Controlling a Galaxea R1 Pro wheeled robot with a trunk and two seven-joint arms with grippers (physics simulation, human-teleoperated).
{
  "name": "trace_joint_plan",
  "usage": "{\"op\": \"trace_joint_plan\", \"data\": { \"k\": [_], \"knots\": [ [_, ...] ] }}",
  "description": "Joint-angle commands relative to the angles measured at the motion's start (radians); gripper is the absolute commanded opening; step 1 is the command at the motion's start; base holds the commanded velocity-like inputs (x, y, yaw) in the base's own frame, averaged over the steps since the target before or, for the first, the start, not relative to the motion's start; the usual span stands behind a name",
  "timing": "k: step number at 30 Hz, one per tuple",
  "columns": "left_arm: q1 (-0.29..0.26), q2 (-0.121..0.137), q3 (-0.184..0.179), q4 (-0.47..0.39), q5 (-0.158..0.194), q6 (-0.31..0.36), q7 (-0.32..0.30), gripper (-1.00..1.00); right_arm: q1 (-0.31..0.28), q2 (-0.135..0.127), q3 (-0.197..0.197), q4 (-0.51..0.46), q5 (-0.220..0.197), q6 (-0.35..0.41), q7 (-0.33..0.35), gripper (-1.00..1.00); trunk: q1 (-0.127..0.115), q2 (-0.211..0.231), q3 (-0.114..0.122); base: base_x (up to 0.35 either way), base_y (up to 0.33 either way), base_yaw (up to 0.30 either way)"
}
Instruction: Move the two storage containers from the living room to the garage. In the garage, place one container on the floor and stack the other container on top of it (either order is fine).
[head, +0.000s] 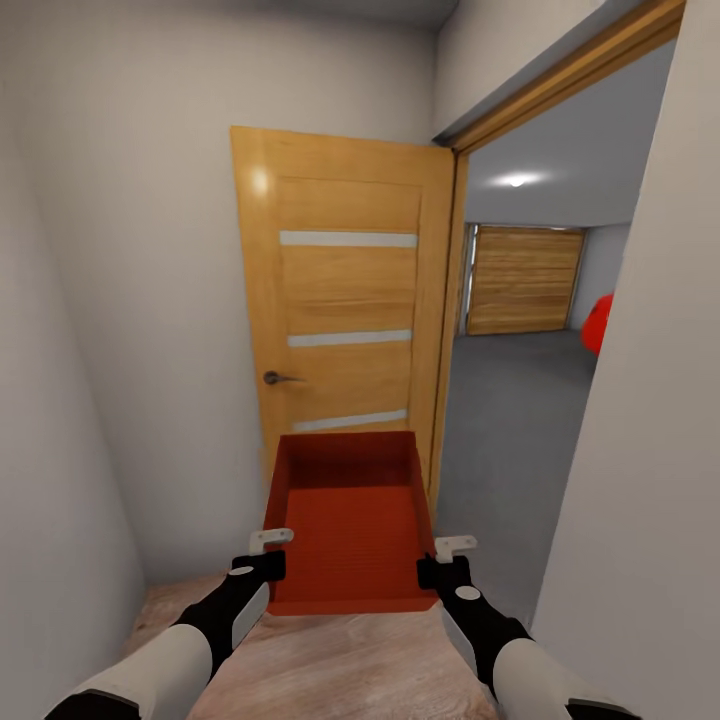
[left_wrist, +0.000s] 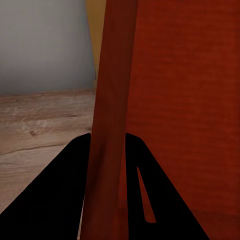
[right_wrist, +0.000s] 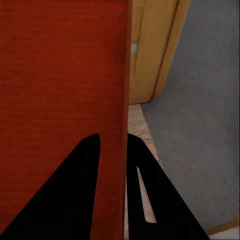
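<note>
I hold one orange-red open-top storage container (head: 345, 530) level in front of me, above light wood planks. My left gripper (head: 268, 555) is shut on its left wall and my right gripper (head: 440, 560) is shut on its right wall. In the left wrist view the container's wall (left_wrist: 112, 100) runs between the dark fingers (left_wrist: 65, 190). The right wrist view shows the same grip on the other wall (right_wrist: 122, 75). Through the doorway at the right lies the garage with its dark grey floor (head: 510, 430). The living room is out of view.
An open wooden door (head: 345, 300) with a handle (head: 275, 377) stands just beyond the container. White walls close in at left (head: 60, 400) and right (head: 650, 450). In the garage a red car (head: 598, 322) shows partly, beside a wooden garage door (head: 525, 280).
</note>
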Motion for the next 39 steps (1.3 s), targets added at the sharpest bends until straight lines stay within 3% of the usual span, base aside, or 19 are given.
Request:
{"op": "trace_joint_plan", "data": {
  "k": [1,12,27,39],
  "knots": [
    [-0.001,0.0,0.026,-0.005,0.004,-0.057,0.014,-1.0,0.0,0.019,-0.017,0.003,0.007,-0.004,0.016,-1.0,0.0,-0.001,0.0,0.0,0.0,-0.286],
    [-0.001,0.0,0.026,-0.005,0.004,-0.057,0.014,-1.0,0.0,0.019,-0.017,0.004,0.007,-0.004,0.016,-1.0,0.0,-0.001,0.0,0.0,0.014,-0.286],
    [-0.001,0.0,0.026,-0.005,0.004,-0.057,0.015,-1.0,0.0,0.019,-0.017,0.003,0.007,-0.004,0.016,-1.0,0.0,-0.001,0.0,0.0,0.176,-0.284],
    [-0.001,0.0,0.026,-0.005,0.004,-0.057,0.015,-1.0,0.0,0.019,-0.017,0.004,0.007,-0.004,0.018,-1.0,0.0,-0.001,0.0,0.0,0.016,-0.042]
  ]
}}
